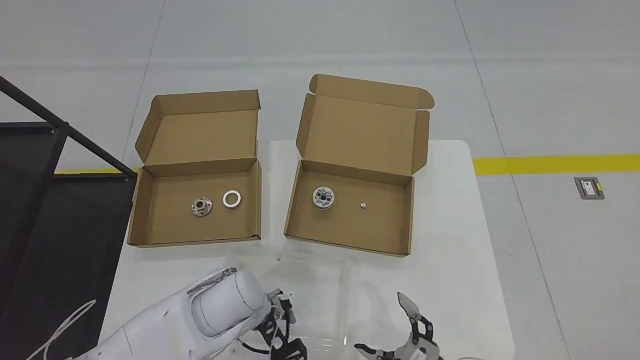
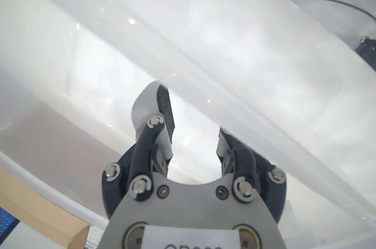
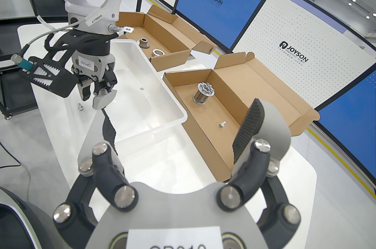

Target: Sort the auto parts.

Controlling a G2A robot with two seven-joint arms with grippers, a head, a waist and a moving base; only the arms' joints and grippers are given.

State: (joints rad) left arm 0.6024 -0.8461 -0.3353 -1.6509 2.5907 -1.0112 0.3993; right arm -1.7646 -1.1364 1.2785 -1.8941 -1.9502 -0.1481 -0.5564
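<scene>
Two tools stand released over the white desk: left tool by a clear bin, right tool nearby; blue panels behind.

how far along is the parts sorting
Done: a flanged bushing and a ring lie in the left cardboard box, a gear-like part and a small bolt in the right cardboard box. In hand: nothing; the left gripper hangs open by the clear bin, the right gripper is open. Left: a small piece in the bin and a tiny bolt by the left gripper.
</scene>
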